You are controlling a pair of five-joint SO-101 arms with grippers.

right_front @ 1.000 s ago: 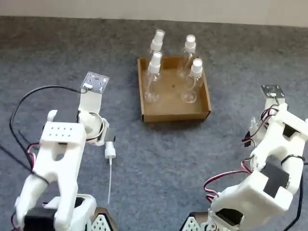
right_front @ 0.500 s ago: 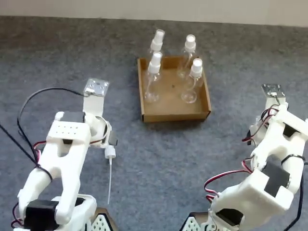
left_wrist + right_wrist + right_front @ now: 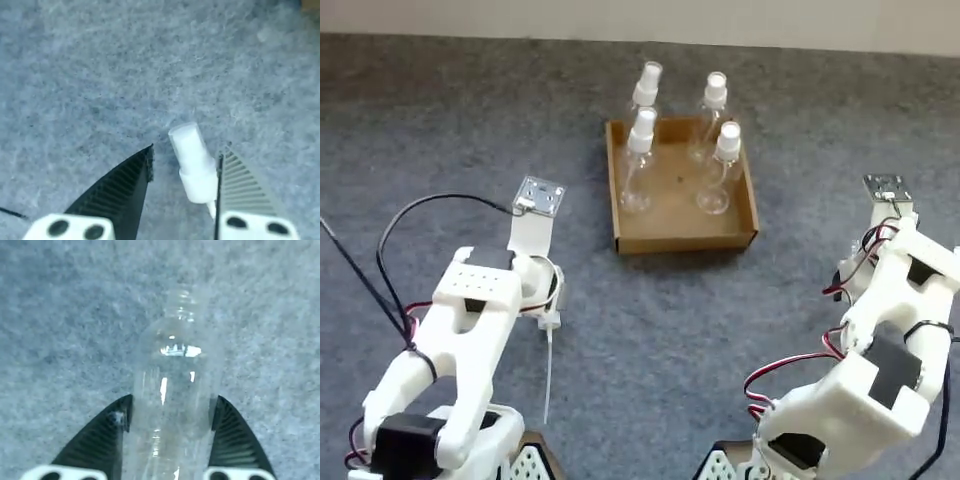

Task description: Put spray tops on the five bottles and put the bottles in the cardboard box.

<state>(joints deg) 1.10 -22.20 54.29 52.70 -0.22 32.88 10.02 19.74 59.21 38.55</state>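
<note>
- Four capped bottles (image 3: 720, 165) stand in the cardboard box (image 3: 685, 242), so we're on the fifth and last one!
- The left gripper (image 3: 186, 152) is low over the grey surface (image 3: 670, 330), well clear of the box on the arm-base side. Its jaws are released and straddle the spray top (image 3: 192, 162).
- That top lies flat, with its dip tube (image 3: 547, 385) trailing away from the box.
- One jaw sits right against the top's collar and the other is apart from it (no grip yet, by my reading).
- The right gripper (image 3: 172, 405), off toward the other side of the box, has its jaws clenched on the uncapped bottle (image 3: 175, 365), bare neck pointing out ahead.
- Next call: squeeze the top, lift it, and thread that thin tube into the open neck. Lining up the tube looks like the fiddly part. After that the bottle goes into the box.
</note>
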